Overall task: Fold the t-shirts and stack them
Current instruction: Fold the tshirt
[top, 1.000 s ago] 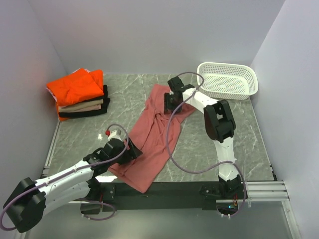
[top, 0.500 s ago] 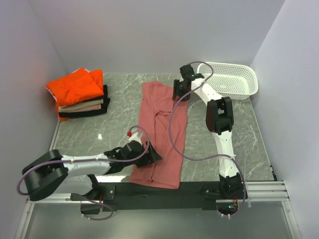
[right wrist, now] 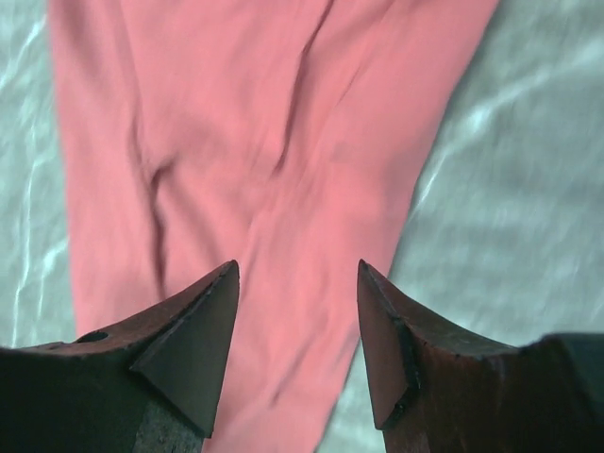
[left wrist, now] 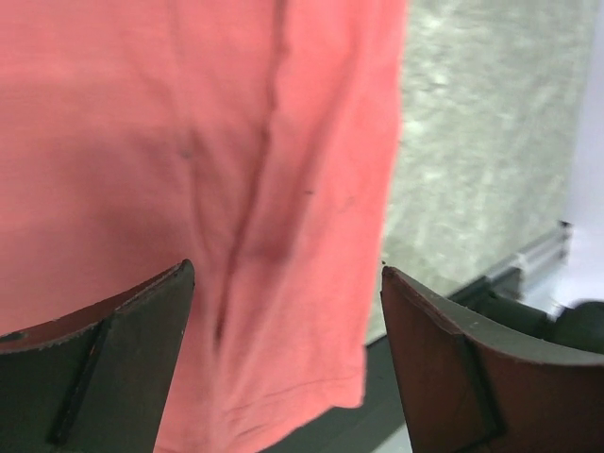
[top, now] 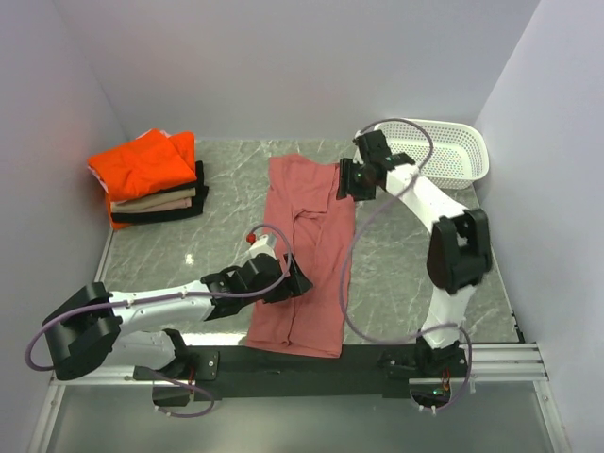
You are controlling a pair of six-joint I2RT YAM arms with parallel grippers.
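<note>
The dusty-red t-shirt lies flat and lengthwise on the marble table, from the far middle to the near edge, with a fold running down it. My left gripper is open over its near left part; the left wrist view shows the shirt and its hem between the spread jaws of the gripper. My right gripper is open at the shirt's far right edge; the right wrist view shows cloth below the gripper. Folded orange, beige and black shirts are stacked at the far left.
A white perforated basket stands at the far right corner, just behind the right arm. The table's near edge and a black rail lie right below the shirt's hem. Walls close in on three sides.
The shirt went from lying diagonally to lying straight and lengthwise. The left gripper moved right and onto the shirt's near part. The right arm swung right, its gripper staying at the far edge.
</note>
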